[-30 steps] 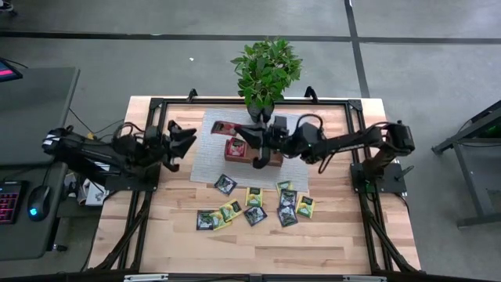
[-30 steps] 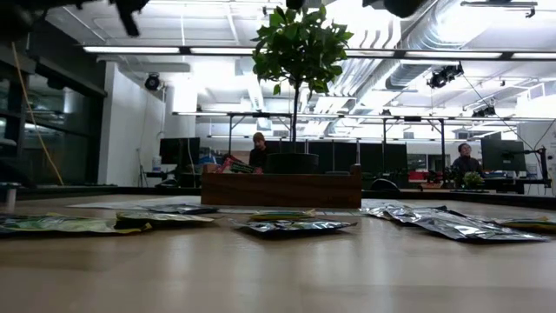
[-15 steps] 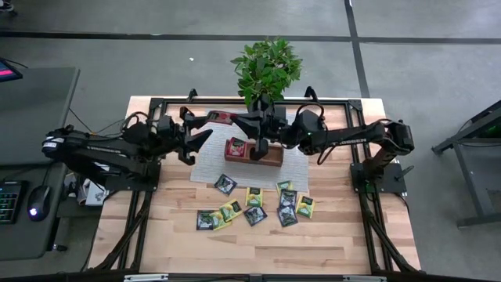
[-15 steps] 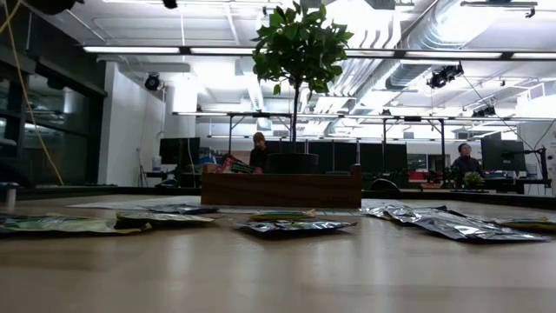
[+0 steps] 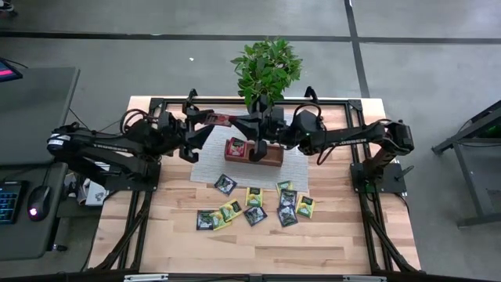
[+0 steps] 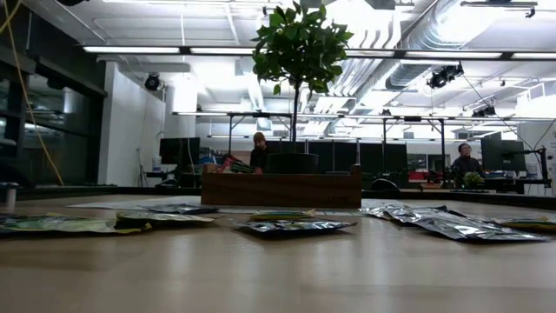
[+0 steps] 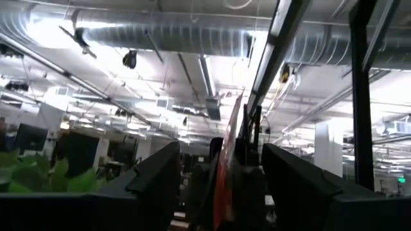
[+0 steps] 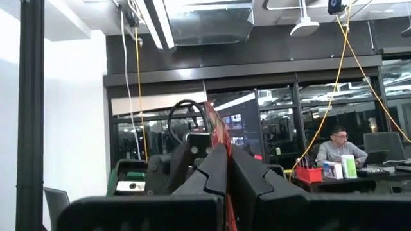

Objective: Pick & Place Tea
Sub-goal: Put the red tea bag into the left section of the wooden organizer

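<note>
Above the far side of the table, the right gripper is clamped tight on a red sachet, held on edge in the air. The left gripper faces it with fingers spread wide to either side of the sachet, not touching it. Below, the tray holds another red sachet. The other sachets lie loose nearer.

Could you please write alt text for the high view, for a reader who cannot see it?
Above a wooden table, the shut right gripper holds a red tea sachet up to the open left gripper, over a grey mat and wooden tray. About a dozen tea sachets lie scattered nearer the front; a potted plant stands behind.
</note>
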Controlling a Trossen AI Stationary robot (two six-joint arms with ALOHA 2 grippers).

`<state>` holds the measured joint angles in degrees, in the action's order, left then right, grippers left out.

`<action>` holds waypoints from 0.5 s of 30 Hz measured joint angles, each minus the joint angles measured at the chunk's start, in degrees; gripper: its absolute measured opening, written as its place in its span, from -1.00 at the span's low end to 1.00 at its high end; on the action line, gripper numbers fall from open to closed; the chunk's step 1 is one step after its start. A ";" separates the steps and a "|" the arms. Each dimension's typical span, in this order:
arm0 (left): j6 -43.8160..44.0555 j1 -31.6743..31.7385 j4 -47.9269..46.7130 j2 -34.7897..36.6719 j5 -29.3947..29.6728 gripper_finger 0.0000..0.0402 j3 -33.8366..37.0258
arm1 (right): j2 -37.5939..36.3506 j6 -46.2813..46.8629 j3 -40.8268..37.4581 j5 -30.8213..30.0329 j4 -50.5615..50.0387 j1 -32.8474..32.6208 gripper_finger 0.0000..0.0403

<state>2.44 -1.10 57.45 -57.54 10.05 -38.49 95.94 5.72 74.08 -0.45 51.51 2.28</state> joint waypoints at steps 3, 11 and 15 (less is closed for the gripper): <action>-0.84 0.00 -0.13 0.42 -0.10 0.09 -0.14 | 0.00 0.00 0.00 0.02 -0.28 0.00 -1.00; -0.71 0.00 -0.74 0.76 -0.10 0.06 -0.23 | 0.00 0.00 0.00 0.02 -0.29 0.00 -1.00; -0.71 0.00 -1.09 0.72 -0.07 -0.08 -0.23 | 0.00 0.00 0.00 0.02 -0.27 0.00 -1.00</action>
<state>1.73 -1.10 56.36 -56.82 9.98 -38.72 95.94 5.72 74.08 -0.43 51.24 2.28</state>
